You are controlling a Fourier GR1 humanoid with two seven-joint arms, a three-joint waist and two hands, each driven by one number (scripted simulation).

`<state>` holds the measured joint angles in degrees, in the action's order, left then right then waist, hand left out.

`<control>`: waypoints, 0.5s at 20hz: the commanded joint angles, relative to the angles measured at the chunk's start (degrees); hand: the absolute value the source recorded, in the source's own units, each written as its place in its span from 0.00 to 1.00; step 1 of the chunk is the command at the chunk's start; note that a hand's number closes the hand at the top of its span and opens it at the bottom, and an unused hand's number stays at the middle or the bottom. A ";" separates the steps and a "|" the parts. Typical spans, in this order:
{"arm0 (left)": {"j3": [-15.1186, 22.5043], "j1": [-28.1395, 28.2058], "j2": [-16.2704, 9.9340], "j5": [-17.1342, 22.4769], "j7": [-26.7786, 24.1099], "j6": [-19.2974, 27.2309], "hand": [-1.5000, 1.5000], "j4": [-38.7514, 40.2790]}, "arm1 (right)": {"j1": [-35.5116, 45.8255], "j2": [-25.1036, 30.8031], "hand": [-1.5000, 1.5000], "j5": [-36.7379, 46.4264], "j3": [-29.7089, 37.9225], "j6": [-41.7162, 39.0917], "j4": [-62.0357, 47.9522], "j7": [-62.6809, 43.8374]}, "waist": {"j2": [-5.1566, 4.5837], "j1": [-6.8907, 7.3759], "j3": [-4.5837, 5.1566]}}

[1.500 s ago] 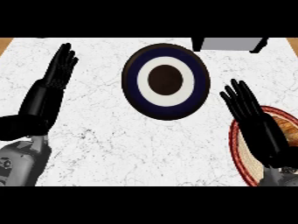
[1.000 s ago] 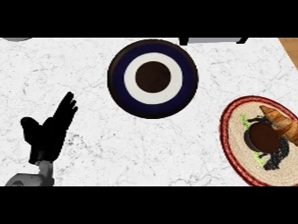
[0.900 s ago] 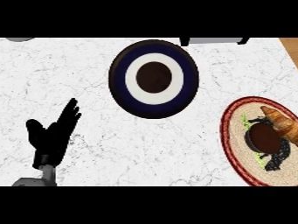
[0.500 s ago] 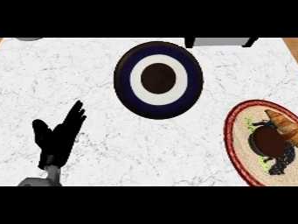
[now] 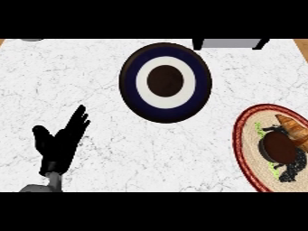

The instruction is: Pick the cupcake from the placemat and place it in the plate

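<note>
Left hand [image 5: 61, 143] sits low-left, fingers straight, holding nothing, resting. Plate [image 5: 165, 82] is top-center, dark blue with a white ring. Cupcake [image 5: 279, 148] sits on the placemat [image 5: 245, 144] far right, well apart from that hand and diagonally below-right of the plate. Right hand is out of view. Placemat's right edge is cut off; the croissant-like item [image 5: 302, 135] beside the cupcake is probably decoration.

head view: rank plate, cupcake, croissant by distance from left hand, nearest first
From the left hand, open at lower left:
1. Plate, top centre, dark blue and white rings.
2. Cupcake, on the red-rimmed placemat at right.
3. Croissant, just right of the cupcake on the same placemat, nearest the right edge.
</note>
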<state>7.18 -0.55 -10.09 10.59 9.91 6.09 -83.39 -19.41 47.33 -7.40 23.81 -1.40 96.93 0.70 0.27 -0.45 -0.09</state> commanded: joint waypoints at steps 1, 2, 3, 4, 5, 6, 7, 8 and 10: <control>-0.14 1.98 -1.19 0.27 2.80 -0.76 0.50 -0.55 | -2.28 2.56 0.00 2.67 -2.89 -2.58 7.70 -9.82 | -0.18 0.27 0.19; 0.64 -0.84 1.66 -0.52 1.30 0.37 0.50 4.51 | -0.96 4.60 0.00 3.25 -3.24 -2.77 8.88 -13.57 | -0.39 -0.03 0.25; 2.65 4.72 1.79 -0.97 0.86 0.13 0.50 -0.16 | 1.29 5.03 0.00 4.66 -4.96 -1.99 8.49 -16.27 | -0.33 1.26 0.20; 0.66 0.85 -0.05 -0.72 4.28 0.54 0.50 -0.03 | -1.40 3.91 0.00 5.20 -5.34 -1.96 13.97 -19.29 | -0.21 0.20 0.20; -1.17 0.90 -0.93 0.74 3.65 -0.52 0.50 -0.01 | 0.77 2.76 0.00 6.77 -8.22 -0.59 14.26 -22.72 | -0.32 0.79 0.18; -0.26 1.47 0.29 0.26 -0.13 -1.92 0.50 4.45 | 1.63 4.10 0.00 6.56 -8.11 -1.93 14.23 -24.74 | -0.43 0.61 0.22; 2.14 4.25 1.23 -1.39 2.68 0.47 0.50 -1.19 | 3.31 1.65 0.00 10.48 -12.03 -0.07 11.65 -22.96 | -0.37 1.39 0.11; 0.86 2.70 -0.71 -0.46 5.34 -0.51 0.50 -3.17 | 1.83 -1.07 0.00 12.36 -14.05 1.72 17.55 -25.96 | -0.24 0.86 0.12; 1.93 3.00 0.87 -1.24 3.27 -1.00 0.50 -1.02 | 6.41 -2.02 0.00 15.11 -16.84 1.20 13.97 -27.40 | -0.35 1.02 0.10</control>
<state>7.66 0.07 -9.72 9.97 11.76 5.81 -85.16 -16.48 47.80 2.52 12.44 -1.22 109.91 -21.83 0.22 0.32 -0.12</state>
